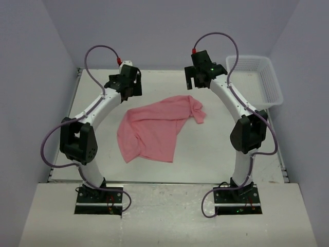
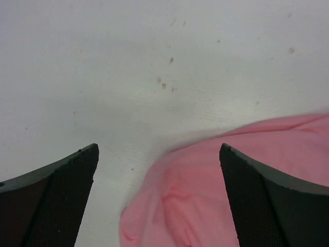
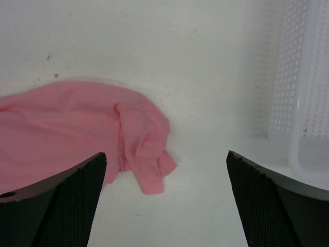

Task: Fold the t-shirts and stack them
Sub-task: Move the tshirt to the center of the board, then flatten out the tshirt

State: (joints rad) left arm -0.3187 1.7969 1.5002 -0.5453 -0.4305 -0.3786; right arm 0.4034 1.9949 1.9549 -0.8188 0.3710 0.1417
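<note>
One salmon-pink t-shirt (image 1: 154,128) lies crumpled on the white table between the two arms, with a bunched sleeve at its upper right. My left gripper (image 1: 123,82) hangs open above the table just beyond the shirt's upper left edge; in the left wrist view the shirt (image 2: 216,190) lies under and between the wide-apart fingers (image 2: 56,200). My right gripper (image 1: 198,77) is open above the table beyond the shirt's upper right; in the right wrist view the bunched sleeve (image 3: 141,149) lies left of centre, apart from the fingers (image 3: 277,206).
A white plastic mesh basket (image 1: 262,77) stands at the back right of the table; its wall shows at the right of the right wrist view (image 3: 295,87). Grey walls enclose the table on the left, back and right.
</note>
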